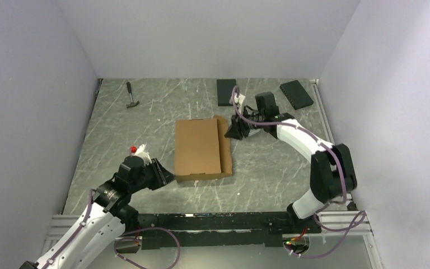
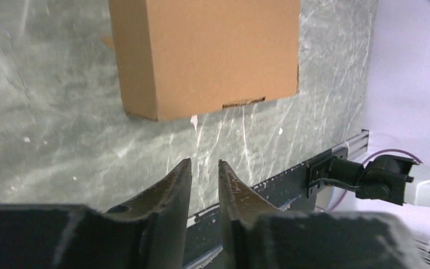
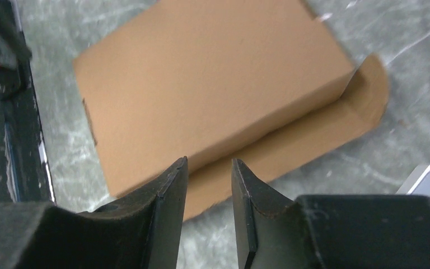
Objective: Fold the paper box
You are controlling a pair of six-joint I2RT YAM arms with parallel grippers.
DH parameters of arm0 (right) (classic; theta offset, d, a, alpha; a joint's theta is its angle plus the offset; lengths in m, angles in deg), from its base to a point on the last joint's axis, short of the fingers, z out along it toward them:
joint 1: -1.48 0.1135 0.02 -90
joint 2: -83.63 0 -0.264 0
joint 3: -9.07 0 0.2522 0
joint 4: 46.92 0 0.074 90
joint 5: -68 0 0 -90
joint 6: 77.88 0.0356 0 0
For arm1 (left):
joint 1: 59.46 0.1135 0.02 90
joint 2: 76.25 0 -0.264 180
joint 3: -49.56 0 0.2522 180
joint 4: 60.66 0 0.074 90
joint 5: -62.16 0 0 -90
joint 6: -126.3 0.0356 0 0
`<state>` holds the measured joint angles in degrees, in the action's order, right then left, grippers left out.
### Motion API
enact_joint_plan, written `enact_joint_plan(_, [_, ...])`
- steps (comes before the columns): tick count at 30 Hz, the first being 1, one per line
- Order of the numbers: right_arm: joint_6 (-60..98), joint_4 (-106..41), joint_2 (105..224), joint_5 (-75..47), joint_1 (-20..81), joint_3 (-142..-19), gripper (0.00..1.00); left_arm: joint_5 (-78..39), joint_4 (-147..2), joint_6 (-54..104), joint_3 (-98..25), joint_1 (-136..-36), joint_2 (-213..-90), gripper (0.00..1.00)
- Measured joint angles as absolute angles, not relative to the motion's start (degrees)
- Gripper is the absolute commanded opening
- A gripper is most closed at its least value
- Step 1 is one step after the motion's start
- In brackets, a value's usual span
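Paper box [image 1: 199, 148]: plain brown corrugated cardboard, matte, shallow and rectangular, top panel flat and closed; lying at mid-surface between the two arms, long side running away from the bases. Flap [image 1: 225, 147]: single cardboard strip with a rounded far corner, folded out flat along the box's right side, resting on the surface [image 1: 145, 129]. Small notch cut into the near edge, seen from the left wrist. Surface: grey-green, marbled, crossed by pale scratches. Left tool [image 1: 165, 172]: two dark tapered fingers, narrowly parted, gripping nothing; near the box's near-left corner, apart from it. Right tool [image 1: 230, 131]: same dark wedge-shaped fingers, parted, nothing between them; just beside the flap's far end, above its edge, contact not discernible. Two black flat rectangular slabs [image 1: 226, 92] at the far right edge. Small hammer [image 1: 131, 96], dark handle, far left.
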<state>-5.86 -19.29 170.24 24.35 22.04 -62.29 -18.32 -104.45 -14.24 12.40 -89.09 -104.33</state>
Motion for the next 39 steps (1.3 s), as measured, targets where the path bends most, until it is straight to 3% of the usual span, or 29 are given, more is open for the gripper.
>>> enact_joint_plan(5, [-1.1, -19.2, 180.2, 25.7, 21.6, -74.2, 0.40, -14.8, -104.6, -19.2, 18.3, -89.1, -102.0, 0.10])
enact_joint_plan(13, [6.9, -19.4, 196.1, 25.9, 21.0, -90.3, 0.40, -9.8, -96.4, -23.5, 24.4, -89.1, -112.7, 0.08])
enact_joint_plan(24, [15.4, -19.9, 209.3, 24.3, 20.9, -99.7, 0.38, -8.8, -81.4, -26.0, 25.8, -89.1, -124.9, 0.08])
enact_joint_plan(32, [16.4, -20.7, 210.5, 25.0, 21.0, -98.6, 0.25, -15.7, -81.9, -26.6, 25.4, -89.1, -125.6, 0.10])
enact_joint_plan(39, [15.3, -24.7, 203.7, 24.5, 20.0, -87.8, 0.19, -22.0, -87.3, -26.1, 21.4, -88.9, -127.4, 0.11])
